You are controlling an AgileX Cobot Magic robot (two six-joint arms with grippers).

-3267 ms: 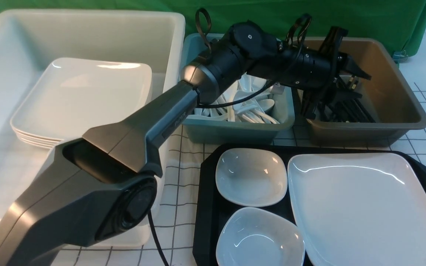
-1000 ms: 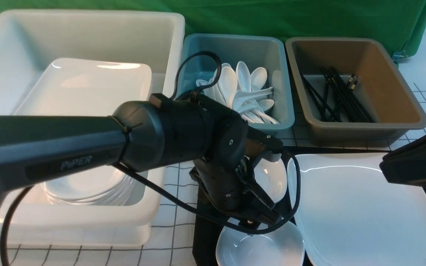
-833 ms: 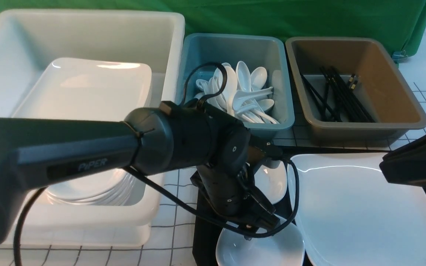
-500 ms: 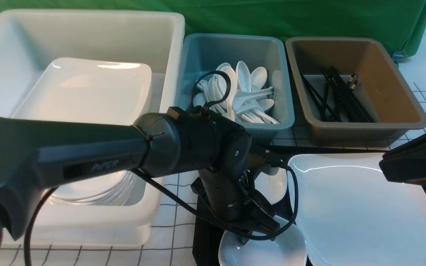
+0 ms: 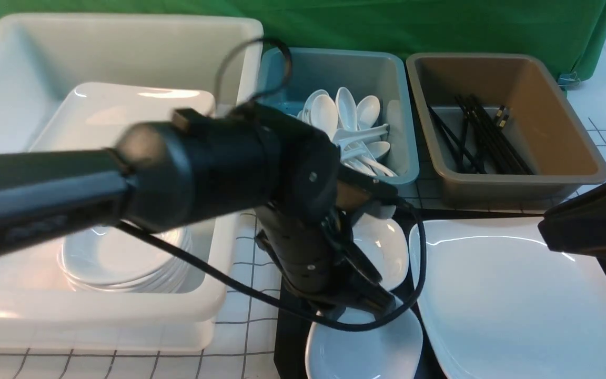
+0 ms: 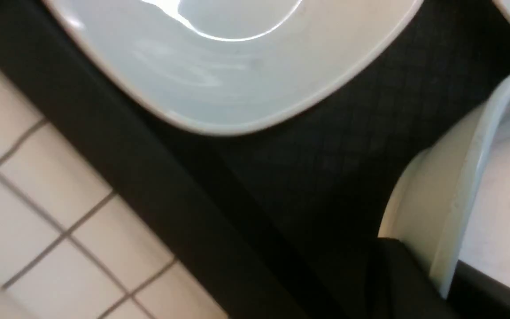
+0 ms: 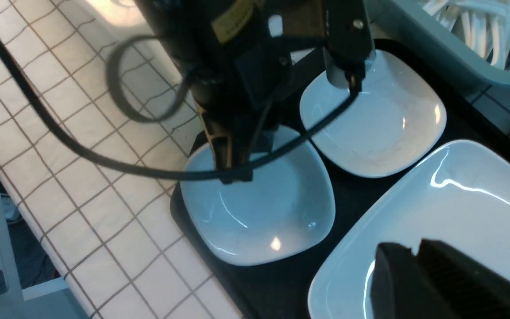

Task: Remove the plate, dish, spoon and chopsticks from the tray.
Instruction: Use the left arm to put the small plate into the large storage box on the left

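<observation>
Between the fingers of the left gripper (image 7: 233, 176) the far rim of the near dish (image 7: 259, 212) is pinched tight. From there the dish is spread toward the tray's (image 7: 352, 195) near left corner. The white tub (image 5: 124, 21) is set just left of the tray, nearest this arm. The right gripper (image 7: 414, 250) is held shut, empty, over the plate (image 7: 436, 199) on the tray's right half.

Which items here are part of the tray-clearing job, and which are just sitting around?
Job:
tray
large plate
near dish, pinched at its rim by the left end effector
far dish

white tub with stacked plates
teal tub of spoons
brown tub of chopsticks

Just around, off the tray:
checked cloth
</observation>
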